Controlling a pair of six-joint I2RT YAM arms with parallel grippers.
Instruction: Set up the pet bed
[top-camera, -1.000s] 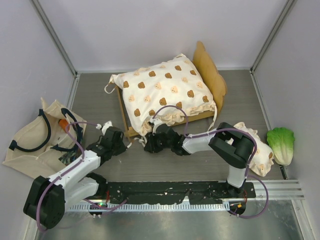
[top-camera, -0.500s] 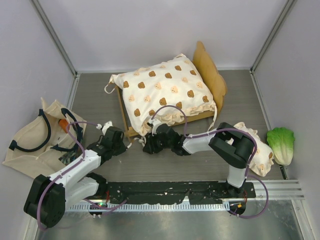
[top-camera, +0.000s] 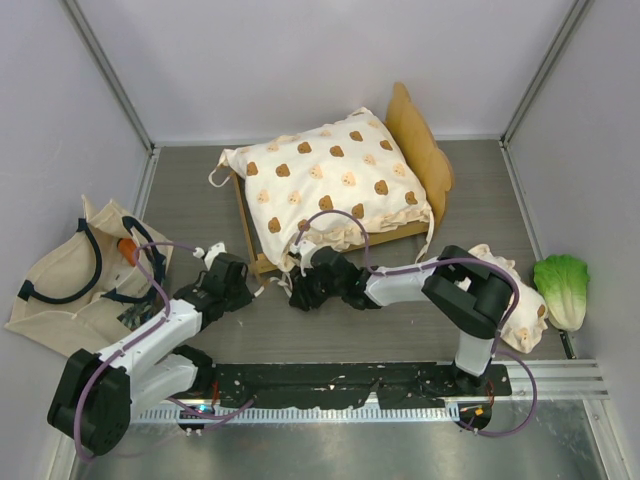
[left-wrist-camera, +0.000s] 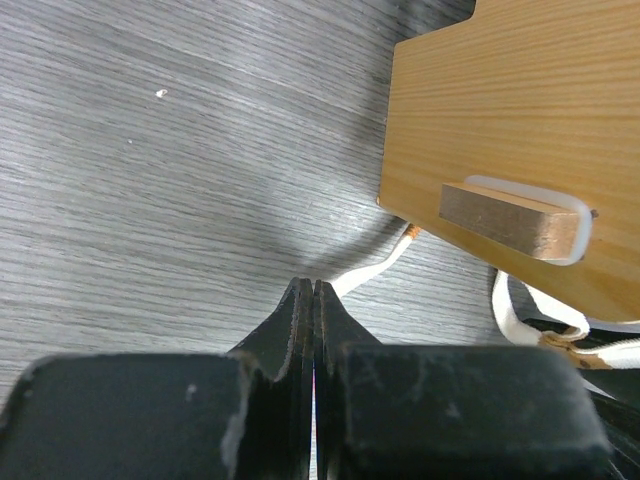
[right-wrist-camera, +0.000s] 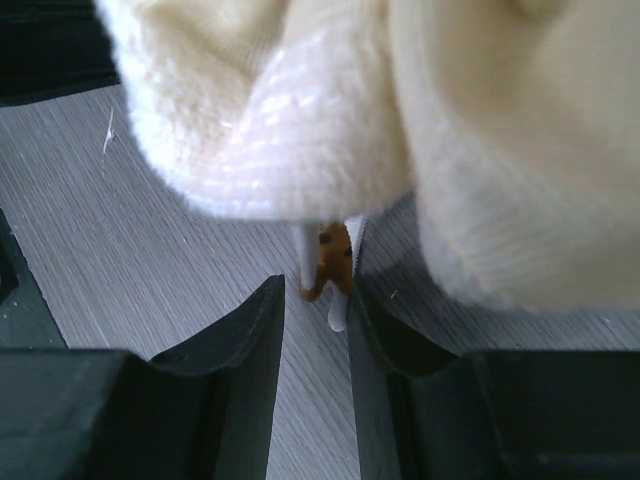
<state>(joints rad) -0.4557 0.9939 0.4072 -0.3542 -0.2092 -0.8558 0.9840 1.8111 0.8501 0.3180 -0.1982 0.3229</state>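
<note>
The pet bed stands at the back centre, its light-wood frame topped by the cream bear-print cushion. My left gripper is by the frame's near-left corner. In the left wrist view it is shut, and a white tie strap runs from the wooden frame into its tips. My right gripper is at the cushion's near corner. In the right wrist view it is open, its jaws on either side of a white tie end with an orange-brown piece hanging under the cushion.
A beige tote bag with black handles lies at the left wall. A green lettuce toy lies at the right wall. A small bear-print pillow lies under my right arm. Grey walls close in three sides.
My right gripper has shifted slightly towards the near left by the cushion corner. The left arm has not visibly moved.
</note>
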